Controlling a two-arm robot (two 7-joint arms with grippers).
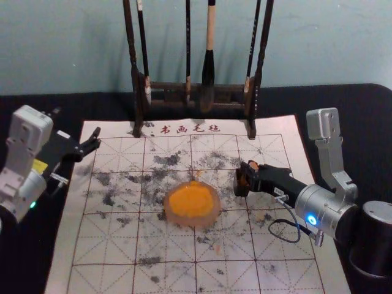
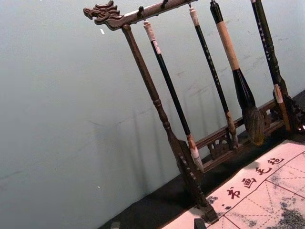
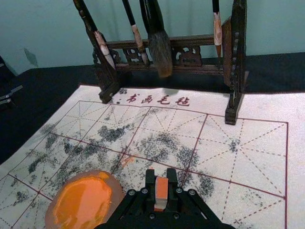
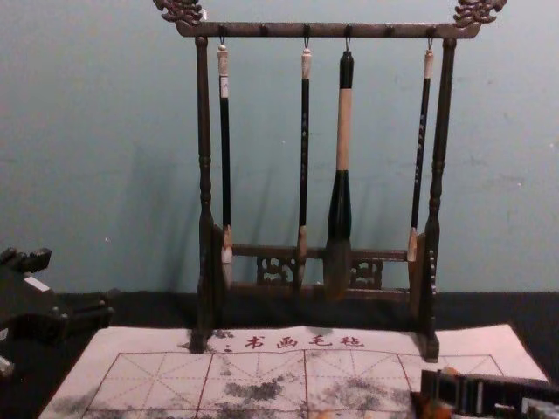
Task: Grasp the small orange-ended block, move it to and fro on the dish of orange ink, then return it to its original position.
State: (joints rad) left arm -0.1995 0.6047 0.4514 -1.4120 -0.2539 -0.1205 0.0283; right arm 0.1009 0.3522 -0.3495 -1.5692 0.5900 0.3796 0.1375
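The left gripper (image 1: 76, 122) is idling by the left edge of the mat (image 1: 92, 251), jaws wide. The dish (image 1: 191, 222) is lying mid-mat, the brush rack (image 4: 203, 131) standing behind, seemingly blocking nothing. Just right of the dish, the right gripper (image 3: 161, 174) is holding the block (image 3: 161, 188) between its jaws; returning seems left, inking I cannot tell.

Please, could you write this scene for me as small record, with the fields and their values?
block: small, orange-ended, held in the right gripper
block position: above or on the mat, to the right of the dish, apart from it; height cannot be told
dish content: orange ink
right gripper: closed on the block
left gripper: open, holding nothing, by the mat's left edge
rack: dark, behind the dish
brushes: four, hanging from the rack, one much thicker
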